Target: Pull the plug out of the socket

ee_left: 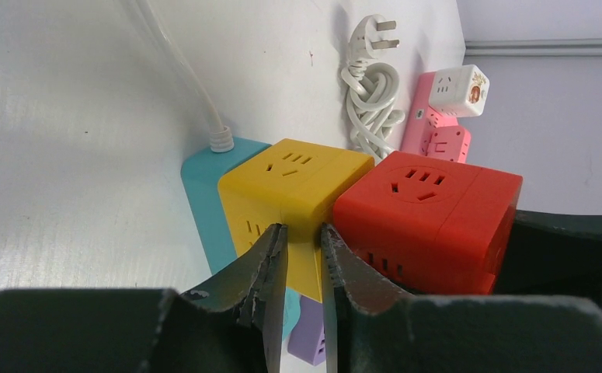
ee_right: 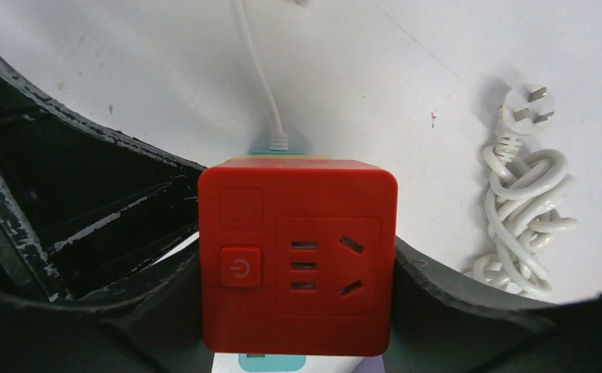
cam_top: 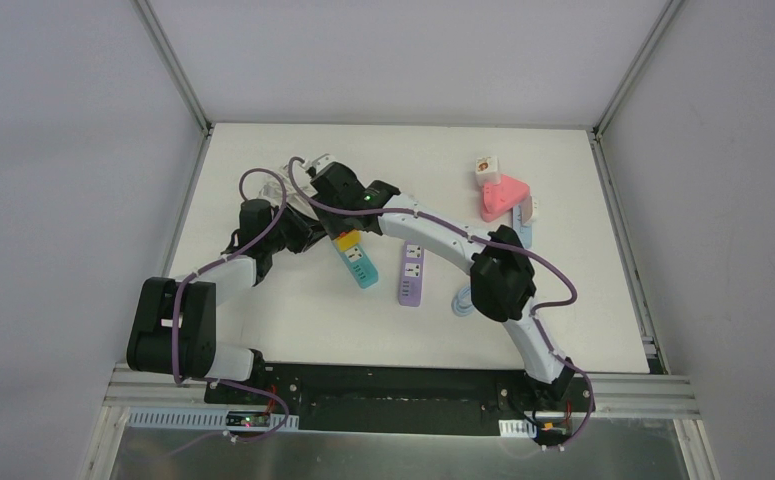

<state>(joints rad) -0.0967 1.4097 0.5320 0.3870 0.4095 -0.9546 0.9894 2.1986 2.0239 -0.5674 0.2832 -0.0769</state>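
A red cube plug (ee_right: 297, 256) sits sideways against a yellow cube socket (ee_left: 297, 183), which stands on the end of a teal power strip (ee_left: 204, 194). My right gripper (ee_right: 297, 289) is shut on the red cube (ee_left: 426, 214), one finger on each side. My left gripper (ee_left: 304, 229) is shut, its tips at the yellow cube's near lower corner. From above, the yellow cube (cam_top: 345, 240) and teal strip (cam_top: 361, 266) show under both wrists; the red cube is mostly hidden there. Whether the red cube's pins are still seated cannot be told.
A coiled white cable with a plug (ee_left: 371, 93) lies beyond the cubes. A purple power strip (cam_top: 411, 272) lies right of the teal one. A pink socket block (cam_top: 503, 197) and a white cube (cam_top: 487, 168) sit at the back right.
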